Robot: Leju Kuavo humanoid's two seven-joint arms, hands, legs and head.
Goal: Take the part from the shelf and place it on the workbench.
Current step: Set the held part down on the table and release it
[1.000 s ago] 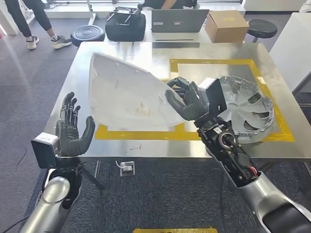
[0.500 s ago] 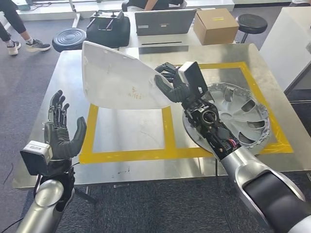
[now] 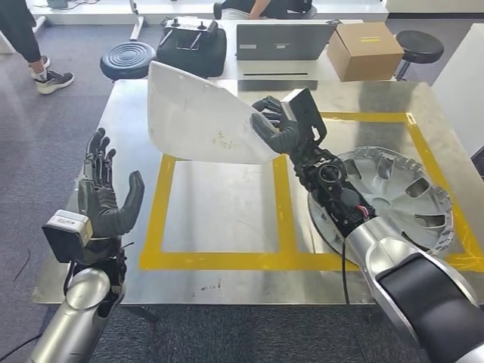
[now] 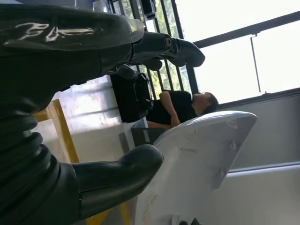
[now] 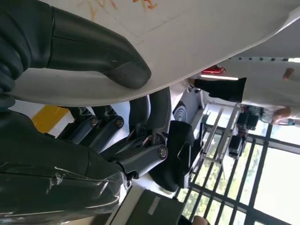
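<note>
Part (image 3: 197, 117), a white panel, is pinched at one end by the right robot hand (image 3: 280, 128) and extends leftward from it above the counter (image 3: 222, 204). It should be lowered level inside the yellow-taped frame (image 3: 280, 204), before the hold is eased. The left robot hand (image 3: 106, 193) is spread and empty.

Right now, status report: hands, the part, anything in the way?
Right hand grips white part, held above workbench. Left hand open, off the bench's edge. Hubcap lies in the right-side yellow square.
</note>
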